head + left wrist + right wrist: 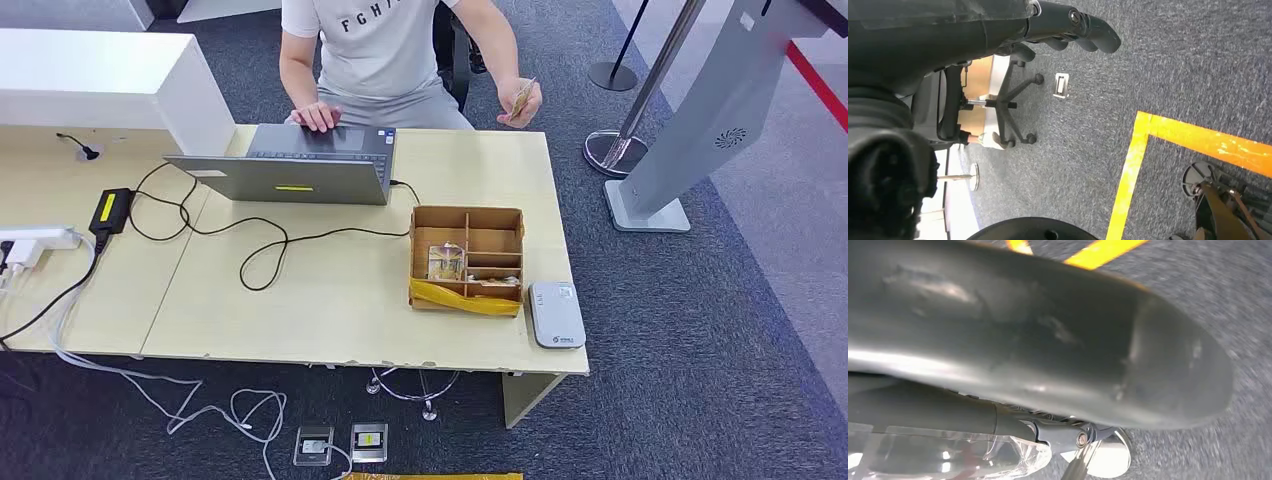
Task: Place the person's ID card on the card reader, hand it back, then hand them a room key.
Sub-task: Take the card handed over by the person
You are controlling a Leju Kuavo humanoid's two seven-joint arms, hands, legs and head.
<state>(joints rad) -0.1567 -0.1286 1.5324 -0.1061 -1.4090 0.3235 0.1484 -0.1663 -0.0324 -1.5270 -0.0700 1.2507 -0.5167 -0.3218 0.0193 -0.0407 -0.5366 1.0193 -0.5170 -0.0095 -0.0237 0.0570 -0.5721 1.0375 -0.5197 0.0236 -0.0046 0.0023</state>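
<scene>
Here, from the head view, a pale wooden tabletop runs across the scene. At its left end sit a white power strip and a black power adapter, whose cable loops toward an open grey laptop. Right of the laptop stands a cardboard organiser box with compartments and yellow tape along its near edge; its small contents cannot be made out. Just beside the box, at the tabletop's near right corner, lies the grey card reader, nothing resting on it.

Across the tabletop a person in a white T-shirt rests one hand on the laptop keyboard and holds the ID card raised in the other hand, well apart from the reader. A grey kiosk stand rises at far right.

The left wrist view looks down at grey carpet with yellow floor tape and an office chair base; the left hand hangs with dark fingers loosely apart, grasping nothing. The right wrist view shows the right hand as a close grey blur; it is open.
</scene>
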